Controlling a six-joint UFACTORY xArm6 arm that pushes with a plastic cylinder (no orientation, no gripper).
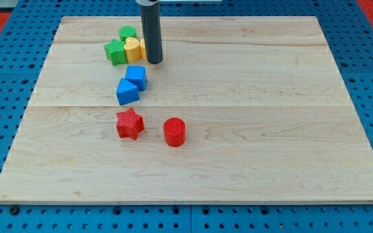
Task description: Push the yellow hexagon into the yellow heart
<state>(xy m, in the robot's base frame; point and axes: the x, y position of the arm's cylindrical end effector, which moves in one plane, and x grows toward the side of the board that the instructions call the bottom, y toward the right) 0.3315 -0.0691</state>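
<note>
Nearest to me, the bench (193, 175) carried a red cylinder (174, 131) and, just to its left, a red star (129, 123), both well apart from the work and out of the way. Farther back sat two blue blocks touching each other: a blue triangular block (127, 92) in front and a blue cube (136, 77) just behind and to its right.

Farthest back lay the cluster that mattered. A green star-like block (115, 52) sat at its left end, a second green block (127, 32) behind it, and the yellow heart (132, 48) pressed against the greens' right side. The yellow hexagon (143, 46) showed only as a thin sliver between the heart and the rod, so I could not make out its shape; it seemed to be touching the heart already.

I had no gripper to open or close, only the rod. My tip (155, 61) stood just right of the hexagon, apparently against it, which is the side from which a leftward push would drive it into the heart. I judged the task nearly or fully done.
</note>
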